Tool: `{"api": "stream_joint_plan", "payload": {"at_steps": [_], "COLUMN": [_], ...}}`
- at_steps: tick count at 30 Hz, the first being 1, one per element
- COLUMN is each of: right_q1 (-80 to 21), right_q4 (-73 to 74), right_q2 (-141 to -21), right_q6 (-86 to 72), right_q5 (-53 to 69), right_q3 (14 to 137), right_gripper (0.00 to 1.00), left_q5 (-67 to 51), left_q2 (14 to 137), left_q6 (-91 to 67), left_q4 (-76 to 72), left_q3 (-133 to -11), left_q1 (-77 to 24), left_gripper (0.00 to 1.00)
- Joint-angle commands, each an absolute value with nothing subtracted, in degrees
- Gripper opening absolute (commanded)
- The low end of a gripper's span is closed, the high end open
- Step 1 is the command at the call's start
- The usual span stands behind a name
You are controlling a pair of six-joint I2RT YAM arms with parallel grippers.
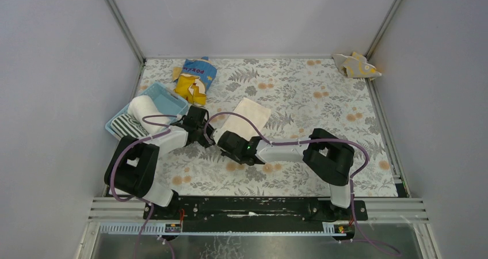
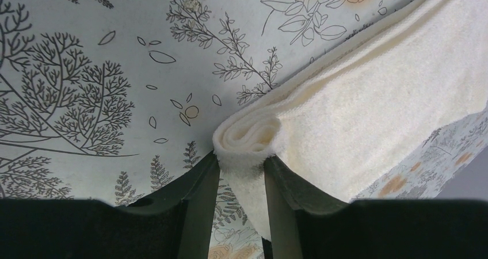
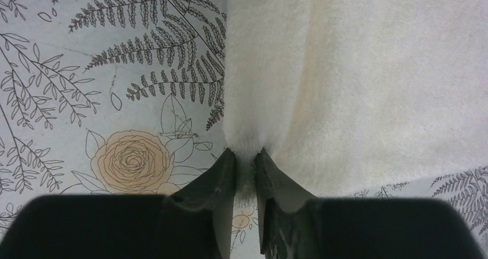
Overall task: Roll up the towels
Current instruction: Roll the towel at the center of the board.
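Leftward, basket [image 1: 173, 102] with rolled towel [image 1: 143, 106], striped towel [image 1: 128, 126].

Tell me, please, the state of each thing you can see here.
Cream towel: flat, gripped edge starting to roll.
Left gripper: jaws shut on cream towel.
Right gripper: jaws shut on cream towel.
White towel: rolled, in basket.
Striped towel: lying in basket.
Beige towel: crumpled, unrolled.
Blue and yellow towel: lying unrolled.
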State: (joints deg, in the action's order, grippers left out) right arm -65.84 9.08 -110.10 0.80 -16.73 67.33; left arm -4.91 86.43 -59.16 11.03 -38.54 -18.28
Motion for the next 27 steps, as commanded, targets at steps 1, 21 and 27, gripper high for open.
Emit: {"api": "stream_joint_plan", "payload": {"at_steps": [1, 21, 27], "right_q1": [-65.9, -47.3, -42.6], "right_q4": [17.5, -5.9, -25.6], "right_q2": [-114.2, -110.2, -113.0], "right_q6": [-2.5, -25.8, -42.2], "right_q5": [-4.6, 44.8, 53.2], "right_q3": [65.8, 59.4, 51.4], "right_gripper": [0.19, 0.0, 0.0], "left_q5": [2.5, 6.3, 3.2], "left_q2": [88.0, 76.0, 69.7], "left_q6": [-55.9, -53.4, -53.0], "left_q4": [20.7, 27.6, 27.6], "left_q3": [-36.2, -39.0, -39.0], "left_q1": [-17.8, -17.7, -17.6], "left_gripper": [0.35, 0.54, 0.69]}}
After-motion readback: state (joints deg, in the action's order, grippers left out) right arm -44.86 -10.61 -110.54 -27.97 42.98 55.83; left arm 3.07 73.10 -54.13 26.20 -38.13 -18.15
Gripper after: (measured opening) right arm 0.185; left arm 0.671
